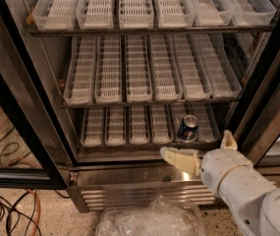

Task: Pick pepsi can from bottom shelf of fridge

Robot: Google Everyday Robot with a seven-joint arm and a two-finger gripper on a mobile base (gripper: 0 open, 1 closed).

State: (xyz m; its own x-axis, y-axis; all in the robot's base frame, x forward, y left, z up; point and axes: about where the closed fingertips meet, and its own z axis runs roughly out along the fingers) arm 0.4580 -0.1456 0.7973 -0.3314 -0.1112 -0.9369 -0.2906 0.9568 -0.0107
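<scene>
Open fridge (56, 90), viewed from above and in front. The pepsi can (187, 128) stands upright at lower centre-right of the frame, on the bottom shelf (129, 127), in the fifth white tray from the left, close to that tray's front end.

The gripper (196, 144) hangs just outside the shelf, below and slightly right of the can, not touching it. Its claw is spread wide: one cream finger (179, 159) points left across the steel base (125, 176), while the other rises at right, beside the black frame post (257, 97). The shelf's front rail (129, 145) runs btwn claw and can. The white arm (247, 191) fills the lower right corner.

Two more racks (144, 68) w/ white slotted trays sit above, at mid-frame and along the top. The black-framed glass door (12, 132) stands open at left. A slatted grille (139, 193) crosses bottom centre, and crumpled clear plastic (149, 220), poss. a bag, lies on the floor (56, 220) in front of it. Orange & black cables (7, 210) trail over the speckled floor at lower left.
</scene>
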